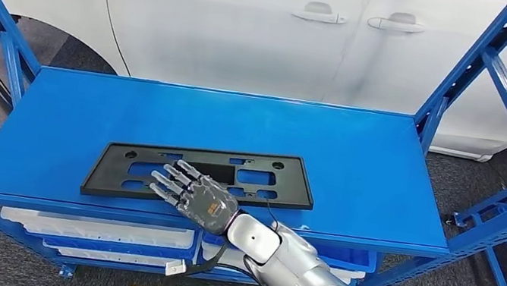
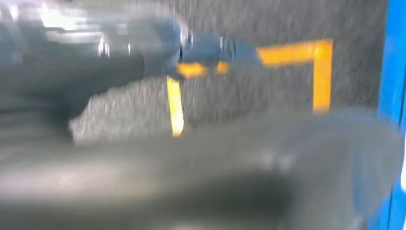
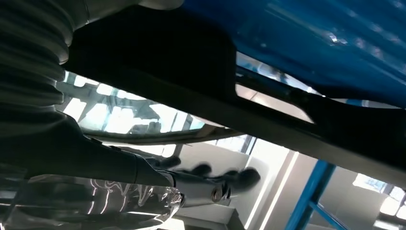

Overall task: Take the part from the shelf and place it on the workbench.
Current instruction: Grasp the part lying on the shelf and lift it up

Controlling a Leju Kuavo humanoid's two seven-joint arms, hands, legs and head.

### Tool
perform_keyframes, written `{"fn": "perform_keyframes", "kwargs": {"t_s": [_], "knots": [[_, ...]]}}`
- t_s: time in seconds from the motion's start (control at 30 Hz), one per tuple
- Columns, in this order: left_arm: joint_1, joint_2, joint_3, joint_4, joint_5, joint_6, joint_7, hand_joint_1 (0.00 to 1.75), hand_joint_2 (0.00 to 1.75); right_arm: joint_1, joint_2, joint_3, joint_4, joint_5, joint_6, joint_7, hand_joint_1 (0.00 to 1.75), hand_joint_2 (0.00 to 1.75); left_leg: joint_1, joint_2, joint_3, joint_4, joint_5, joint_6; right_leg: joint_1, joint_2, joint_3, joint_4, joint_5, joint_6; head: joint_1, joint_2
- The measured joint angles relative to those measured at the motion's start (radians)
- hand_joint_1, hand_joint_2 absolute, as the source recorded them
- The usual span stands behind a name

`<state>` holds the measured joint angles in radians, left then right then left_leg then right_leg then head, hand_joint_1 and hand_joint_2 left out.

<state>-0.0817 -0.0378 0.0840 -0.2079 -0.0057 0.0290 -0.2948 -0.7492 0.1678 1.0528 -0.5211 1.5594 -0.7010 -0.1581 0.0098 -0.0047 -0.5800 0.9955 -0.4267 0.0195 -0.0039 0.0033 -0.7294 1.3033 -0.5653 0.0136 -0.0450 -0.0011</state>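
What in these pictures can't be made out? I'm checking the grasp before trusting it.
- Grip: in the head view the right hand lies over the black part's near edge, hiding any contact under its palm.
- Right wrist view: the part is a dark silhouette; no fingers are seen closed on it.
- Left hand: poor focus in the left wrist view hides its pose.
- Lower shelf trays: cut off by the blue shelf.
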Motion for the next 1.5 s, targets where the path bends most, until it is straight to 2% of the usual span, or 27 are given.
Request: {"fn": "perform_keyframes", "kwargs": {"t_s": [0.03,0.1,0.17,0.27,0.3,0.37,0.43,0.47,0.5,0.53,0.6,0.67,0.8,0.87,0.93,0.97,1.0,1.03,1.1,1.17,1.2,1.27,1.33,1.37,1.43,1.47,1.5], "knots": [[0.001,0.000,0.002,0.000,0.000,0.000,0.000,0.00,0.00,-0.010,0.000,0.004,0.013,-0.002,0.000,-0.003,0.00,1.75,0.000,0.000,0.002,0.000,-0.001,-0.001,0.000,0.000,0.021,-0.045,0.032,-0.002,0.000,0.000],[0.001,0.000,0.005,0.000,0.000,-0.002,0.000,0.00,0.00,-0.027,0.000,0.010,0.037,-0.005,0.002,-0.003,0.00,1.75,-0.002,-0.002,0.006,0.003,-0.004,-0.005,0.002,0.000,0.095,-0.196,0.099,-0.010,0.000,0.000],[0.002,0.000,0.008,0.000,0.000,-0.005,-0.003,0.00,0.00,-0.039,0.001,0.015,0.057,-0.002,0.011,0.018,0.00,1.75,-0.006,-0.003,0.006,0.005,-0.007,-0.014,0.005,0.000,0.136,-0.285,0.124,-0.019,0.000,0.000],[0.003,0.000,0.013,0.000,0.001,-0.008,-0.009,0.00,0.00,-0.047,0.003,0.020,0.080,0.004,0.024,0.065,0.00,1.75,-0.005,-0.003,0.007,0.006,-0.011,-0.029,0.006,0.001,0.140,-0.297,0.126,-0.033,0.000,0.000],[0.004,0.000,0.014,0.000,0.001,-0.008,-0.010,0.00,0.00,-0.050,0.005,0.022,0.086,0.004,0.026,0.074,0.00,1.75,-0.004,-0.002,0.003,0.018,-0.021,-0.035,0.003,0.000,0.142,-0.300,0.128,-0.038,0.000,0.000],[0.004,0.000,0.015,0.000,0.001,-0.008,-0.012,0.00,0.00,-0.053,0.009,0.026,0.097,0.005,0.032,0.092,0.00,1.75,0.000,-0.002,-0.034,0.105,-0.075,-0.045,-0.001,-0.001,0.146,-0.305,0.131,-0.045,0.000,0.000],[0.007,0.000,0.017,0.000,0.002,-0.008,-0.016,0.00,0.00,-0.054,0.014,0.030,0.110,0.005,0.045,0.135,0.06,1.75,0.003,-0.001,-0.098,0.242,-0.137,-0.053,-0.001,-0.002,0.145,-0.304,0.131,-0.046,0.000,0.000],[0.009,0.000,0.018,0.000,0.001,-0.007,-0.018,0.00,0.00,-0.054,0.017,0.031,0.117,0.004,0.058,0.165,0.09,1.75,0.004,-0.001,-0.119,0.285,-0.148,-0.056,-0.001,-0.002,0.145,-0.304,0.130,-0.046,0.000,0.000],[0.010,0.000,0.019,0.000,0.001,-0.005,-0.019,0.00,0.00,-0.056,0.019,0.031,0.123,0.001,0.075,0.191,0.53,1.75,0.004,-0.001,-0.121,0.289,-0.137,-0.056,-0.001,-0.002,0.146,-0.304,0.130,-0.046,0.000,0.000],[0.012,0.000,0.021,0.000,0.000,-0.003,-0.020,0.00,0.00,-0.060,0.023,0.029,0.128,-0.002,0.098,0.212,0.93,1.75,0.004,-0.001,-0.104,0.253,-0.111,-0.055,-0.001,-0.001,0.148,-0.304,0.130,-0.045,0.000,0.000],[0.011,0.000,0.023,0.000,-0.003,0.001,-0.020,0.00,0.00,-0.072,0.029,0.018,0.136,-0.010,0.145,0.230,1.75,1.75,0.003,-0.001,-0.032,0.108,-0.045,-0.049,0.001,0.000,0.152,-0.303,0.128,-0.041,0.000,0.000],[0.009,0.000,0.024,0.000,-0.007,0.002,-0.020,0.00,0.00,-0.082,0.032,0.008,0.145,-0.015,0.174,0.234,1.75,1.75,-0.001,-0.001,0.016,0.011,-0.015,-0.037,0.004,0.001,0.152,-0.303,0.128,-0.032,0.000,0.000],[0.009,-0.001,0.025,0.000,-0.012,0.002,-0.020,0.00,0.00,-0.087,0.031,-0.012,0.158,-0.023,0.191,0.237,1.75,1.75,-0.001,0.000,0.017,-0.005,-0.005,-0.011,0.003,0.001,0.145,-0.294,0.122,-0.009,0.000,0.000],[0.007,-0.001,0.026,0.000,-0.014,0.000,-0.020,0.00,0.00,-0.088,0.030,-0.021,0.163,-0.029,0.201,0.235,1.75,1.75,0.001,0.002,0.015,-0.010,0.001,0.000,0.001,0.001,0.110,-0.217,0.073,-0.001,0.000,0.000],[0.007,0.000,0.027,0.000,-0.016,-0.007,-0.020,0.00,0.00,-0.085,0.028,-0.029,0.169,-0.033,0.211,0.230,1.75,1.75,-0.001,0.003,0.010,-0.009,0.002,0.003,-0.001,0.000,0.043,-0.076,0.005,0.003,0.000,0.000],[0.007,0.000,0.027,0.000,-0.017,-0.011,-0.020,0.00,0.00,-0.082,0.027,-0.032,0.171,-0.033,0.214,0.228,1.75,1.75,-0.001,0.003,0.008,-0.008,0.002,0.003,-0.001,0.000,0.016,-0.022,-0.012,0.004,0.000,0.000],[0.008,0.000,0.027,0.000,-0.018,-0.015,-0.021,0.00,0.00,-0.081,0.027,-0.035,0.174,-0.033,0.217,0.226,1.75,1.75,-0.002,0.003,0.007,-0.008,0.002,0.003,-0.001,0.000,0.007,-0.004,-0.008,0.003,0.000,0.000],[0.008,0.000,0.027,0.000,-0.018,-0.017,-0.021,0.00,0.00,-0.080,0.027,-0.037,0.175,-0.033,0.219,0.225,1.75,1.75,-0.002,0.002,0.008,-0.007,0.001,0.003,-0.001,0.000,0.020,-0.029,0.015,0.001,0.000,0.000],[0.007,0.000,0.027,0.000,-0.018,-0.018,-0.023,0.00,0.00,-0.081,0.027,-0.040,0.177,-0.033,0.220,0.223,1.75,1.75,-0.003,0.001,0.011,-0.006,-0.001,0.000,0.001,0.000,0.087,-0.167,0.086,-0.008,0.000,0.000],[0.006,-0.001,0.027,0.000,-0.018,-0.018,-0.024,0.00,0.00,-0.083,0.027,-0.043,0.177,-0.033,0.221,0.222,1.75,1.75,-0.006,-0.001,0.011,-0.002,-0.004,-0.007,0.004,-0.001,0.139,-0.279,0.123,-0.017,0.000,0.000],[0.006,-0.001,0.027,0.000,-0.018,-0.018,-0.024,0.00,0.00,-0.083,0.027,-0.043,0.177,-0.033,0.221,0.221,1.75,1.75,-0.007,-0.001,0.009,-0.001,-0.004,-0.011,0.007,-0.001,0.147,-0.299,0.125,-0.020,0.000,0.000],[0.006,-0.001,0.027,0.000,-0.018,-0.018,-0.024,0.00,0.00,-0.084,0.027,-0.043,0.178,-0.033,0.221,0.220,1.75,1.75,-0.007,-0.002,0.007,-0.001,-0.005,-0.022,0.007,-0.001,0.147,-0.304,0.126,-0.027,0.000,0.000],[0.006,-0.001,0.027,0.000,-0.018,-0.018,-0.024,0.00,0.00,-0.087,0.027,-0.044,0.178,-0.033,0.221,0.219,1.75,1.75,-0.005,-0.001,-0.004,0.027,-0.026,-0.033,0.002,-0.003,0.153,-0.311,0.130,-0.037,0.000,0.000],[0.006,-0.001,0.027,0.000,-0.018,-0.018,-0.024,0.00,0.00,-0.087,0.027,-0.044,0.178,-0.033,0.221,0.219,1.75,1.75,-0.003,-0.001,-0.023,0.070,-0.052,-0.039,0.000,-0.004,0.155,-0.315,0.132,-0.040,0.000,0.000],[0.006,-0.001,0.027,0.000,-0.018,-0.018,-0.025,0.00,0.00,-0.086,0.027,-0.045,0.179,-0.033,0.221,0.219,1.75,1.75,0.002,-0.001,-0.085,0.205,-0.115,-0.050,-0.001,-0.005,0.154,-0.315,0.132,-0.044,0.000,0.000],[0.007,-0.001,0.027,0.000,-0.018,-0.018,-0.025,0.00,0.00,-0.086,0.027,-0.045,0.179,-0.033,0.221,0.219,1.75,1.75,0.004,-0.001,-0.114,0.262,-0.134,-0.054,-0.001,-0.004,0.154,-0.314,0.132,-0.044,0.000,0.000],[0.008,-0.001,0.027,0.000,-0.018,-0.018,-0.025,0.00,0.00,-0.085,0.027,-0.045,0.180,-0.033,0.221,0.219,1.75,1.75,0.006,-0.001,-0.128,0.289,-0.134,-0.057,-0.001,-0.004,0.154,-0.313,0.131,-0.044,0.000,0.000]]}}
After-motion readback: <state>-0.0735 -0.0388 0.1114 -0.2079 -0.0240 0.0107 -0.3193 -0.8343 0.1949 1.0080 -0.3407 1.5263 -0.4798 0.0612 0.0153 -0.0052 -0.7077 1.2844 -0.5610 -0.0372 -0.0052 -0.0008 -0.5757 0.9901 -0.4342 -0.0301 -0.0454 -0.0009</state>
